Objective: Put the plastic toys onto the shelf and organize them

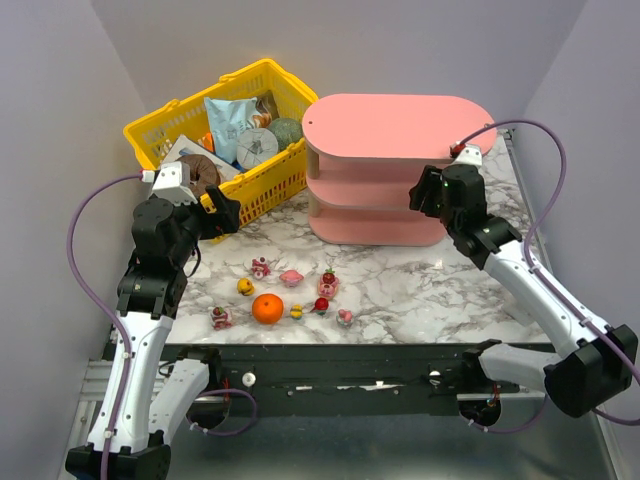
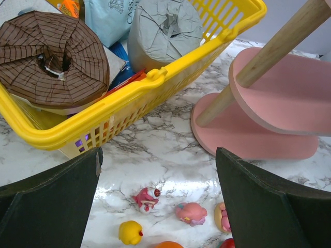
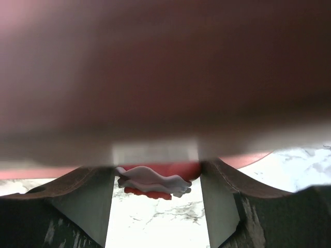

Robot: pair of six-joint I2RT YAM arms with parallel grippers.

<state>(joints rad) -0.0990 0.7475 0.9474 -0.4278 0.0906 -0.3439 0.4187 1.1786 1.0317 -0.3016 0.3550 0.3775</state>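
Nearest the arms' bases, the plastic toys lie scattered on the marble desk, well apart from the shelf. The front row runs from a pink-and-red figurine past an orange ball and a small yellow toy to a red toy and a pale pink toy. Just behind them sit a yellow duck, a pink-and-white figurine and a strawberry-topped piece.

Beyond the toys, the left hand hovers over the desk in front of the basket. Its fingers are spread wide with nothing between them.

The right hand is at the right end of the pink shelf, high above the desk. Its wrist view shows the fingers clamped on a red-and-white toy, close under a blurred pink board. Which tier that is, I cannot tell. The shelf has three oval boards with cream edges, joined by wooden posts.

Farthest back on the left, just beside the shelf's left end, stands a yellow mesh basket. It holds a brown pleated paper-wrapped round, a grey wrapped bundle, a pale blue packet and a round tin.
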